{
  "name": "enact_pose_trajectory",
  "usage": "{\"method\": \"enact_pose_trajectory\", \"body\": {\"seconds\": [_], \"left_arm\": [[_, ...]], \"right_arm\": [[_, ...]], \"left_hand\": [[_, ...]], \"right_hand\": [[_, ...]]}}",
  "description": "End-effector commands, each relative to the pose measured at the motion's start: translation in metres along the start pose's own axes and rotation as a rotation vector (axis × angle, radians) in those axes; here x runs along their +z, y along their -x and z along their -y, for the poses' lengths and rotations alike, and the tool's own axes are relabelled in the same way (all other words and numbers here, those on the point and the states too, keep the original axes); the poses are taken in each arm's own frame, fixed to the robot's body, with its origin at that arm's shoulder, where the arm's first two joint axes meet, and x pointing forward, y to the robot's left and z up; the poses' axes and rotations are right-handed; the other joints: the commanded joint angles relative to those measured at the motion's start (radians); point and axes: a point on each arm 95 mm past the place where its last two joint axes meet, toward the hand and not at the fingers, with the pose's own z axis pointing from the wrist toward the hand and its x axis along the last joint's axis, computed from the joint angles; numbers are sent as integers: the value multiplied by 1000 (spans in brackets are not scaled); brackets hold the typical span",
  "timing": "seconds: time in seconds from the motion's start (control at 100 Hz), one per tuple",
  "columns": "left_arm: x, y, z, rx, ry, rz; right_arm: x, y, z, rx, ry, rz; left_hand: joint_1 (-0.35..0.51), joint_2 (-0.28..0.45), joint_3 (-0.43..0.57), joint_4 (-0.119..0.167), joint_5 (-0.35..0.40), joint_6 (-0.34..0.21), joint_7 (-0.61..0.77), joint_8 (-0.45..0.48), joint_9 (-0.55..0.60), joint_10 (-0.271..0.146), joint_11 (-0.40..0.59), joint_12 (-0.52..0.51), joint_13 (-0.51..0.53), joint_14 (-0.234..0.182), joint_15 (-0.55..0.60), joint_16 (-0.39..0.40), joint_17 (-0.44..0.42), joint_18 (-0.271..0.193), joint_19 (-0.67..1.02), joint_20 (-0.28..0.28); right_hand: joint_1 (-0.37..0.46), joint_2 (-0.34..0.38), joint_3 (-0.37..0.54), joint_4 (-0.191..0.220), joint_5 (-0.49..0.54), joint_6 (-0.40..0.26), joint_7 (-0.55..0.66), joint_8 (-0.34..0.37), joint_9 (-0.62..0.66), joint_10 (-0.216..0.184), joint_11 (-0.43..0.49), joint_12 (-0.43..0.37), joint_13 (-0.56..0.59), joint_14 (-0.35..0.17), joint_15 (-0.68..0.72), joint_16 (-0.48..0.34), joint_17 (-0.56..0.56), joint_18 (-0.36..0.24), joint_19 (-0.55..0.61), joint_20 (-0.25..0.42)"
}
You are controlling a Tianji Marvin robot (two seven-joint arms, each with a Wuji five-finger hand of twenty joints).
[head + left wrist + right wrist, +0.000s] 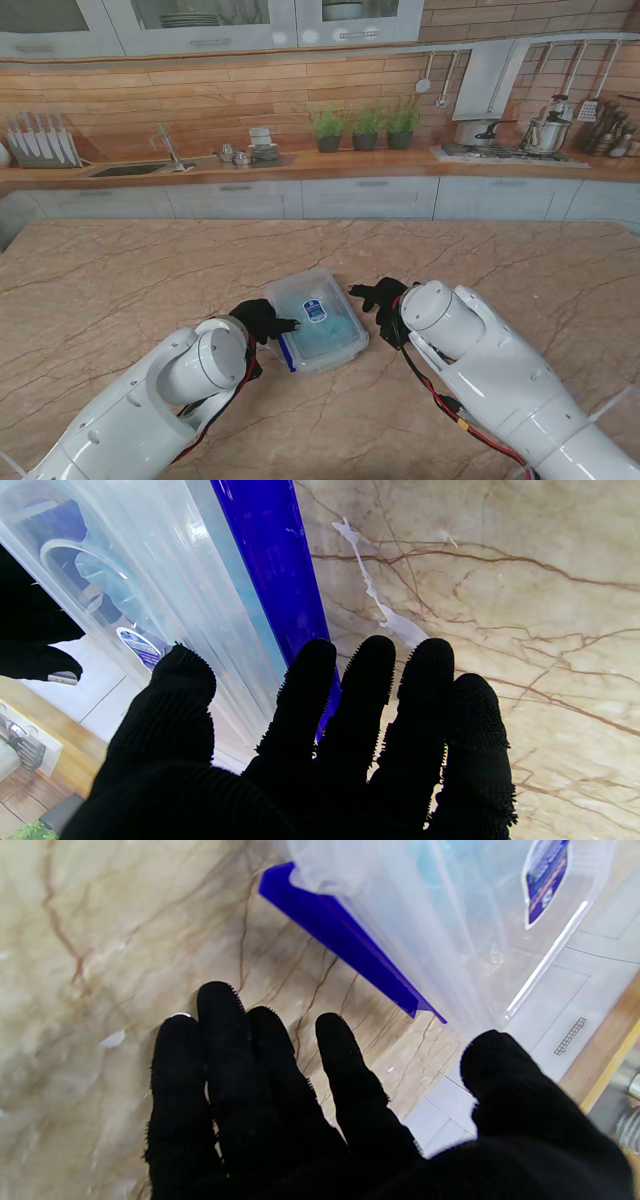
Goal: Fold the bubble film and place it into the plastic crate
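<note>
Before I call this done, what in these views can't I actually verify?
- Film fold: in the stand view the crate shows only a pale blue mass through its clear plastic; too small to judge.
- Left robot hand: its arm covers the palm there; contact with the crate is unclear.
- Right robot hand: not in doubt; the stand view shows it clear of the crate.
- Crate interior: both wrist views see only its hazy wall.

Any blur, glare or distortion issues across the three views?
Stand view: sharp, evenly lit, with wide-angle bowing of the far counter; the plastic crate reads clearly. Left wrist view: crisp on the left hand, with small glare spots on the crate's clear wall. Right wrist view: the table top is smeared and soft, and the right hand shows as distinct black fingers.
</note>
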Motion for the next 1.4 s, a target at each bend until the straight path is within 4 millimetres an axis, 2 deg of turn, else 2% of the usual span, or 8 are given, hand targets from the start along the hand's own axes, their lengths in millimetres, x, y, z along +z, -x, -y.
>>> {"method": "enact_pose_trajectory", "body": {"seconds": [0.0,0.29,0.46,0.74,0.84,1.12,1.2,1.39], "left_arm": [[3,2,-13,-7,37,13],[4,-6,-17,-9,65,12],[4,-15,-25,-23,88,-2],[3,-26,-34,-48,138,-10],[3,-26,-35,-45,142,-11],[0,-22,-34,-53,140,-8],[0,-22,-33,-54,143,-6],[0,-22,-33,-54,150,-5]], "right_arm": [[3,-6,7,4,-12,-10],[16,-11,12,76,-56,19],[21,-7,12,111,-62,50],[27,0,13,211,-81,100],[30,1,13,218,-81,119],[35,8,9,193,-23,175],[36,11,9,165,-4,188],[37,16,9,111,28,210]], "left_hand": [[66,-50,96,0,-39,-69,23,-8,19,-9,28,11,25,5,26,11,-3,-27,41,24],[58,18,70,0,-20,-57,15,-11,29,4,30,10,28,13,33,13,-8,-25,49,28],[68,34,61,2,-6,-55,21,-13,42,2,34,10,36,14,37,14,-4,-20,53,31],[50,70,29,6,-5,-44,7,-16,32,9,28,6,29,21,33,11,-4,-10,51,33],[49,78,18,8,-6,-43,1,-15,31,11,26,5,25,20,30,10,-5,-12,50,33],[57,93,-5,12,-9,-38,-16,-11,21,11,18,1,14,23,23,7,-16,-16,41,30],[57,101,-12,13,-9,-37,-21,-8,16,12,15,0,10,25,20,6,-18,-15,39,29],[60,116,-30,15,-11,-36,-35,-3,7,14,9,-2,1,27,15,6,-25,-19,35,27]], "right_hand": [[22,-21,0,26,-25,-10,-18,-6,-24,27,-13,-15,-15,69,-30,-17,-10,7,-22,-28],[32,-23,-5,26,-50,-19,-28,-4,-58,26,-35,-23,6,101,-24,-13,14,44,-26,-34],[35,-39,-4,27,-210,-78,-83,-10,-211,-1,-83,-37,-6,116,-29,-12,24,65,-29,-44],[56,-115,32,29,-310,-101,-81,20,-352,-17,-106,-51,7,111,-5,-4,51,76,-12,-58],[52,-142,71,18,-313,-91,-82,10,-383,-17,-95,-52,44,82,68,27,76,64,44,-44],[46,-197,131,-2,-299,-70,-123,-26,-430,-6,-69,-53,128,-64,446,170,114,-22,230,30],[34,-229,142,-5,-308,-73,-140,-27,-424,-6,-59,-51,168,-84,603,211,117,-42,248,39],[6,-284,160,-15,-302,-74,-151,-31,-381,3,-26,-37,289,-120,765,226,143,-55,269,28]]}}
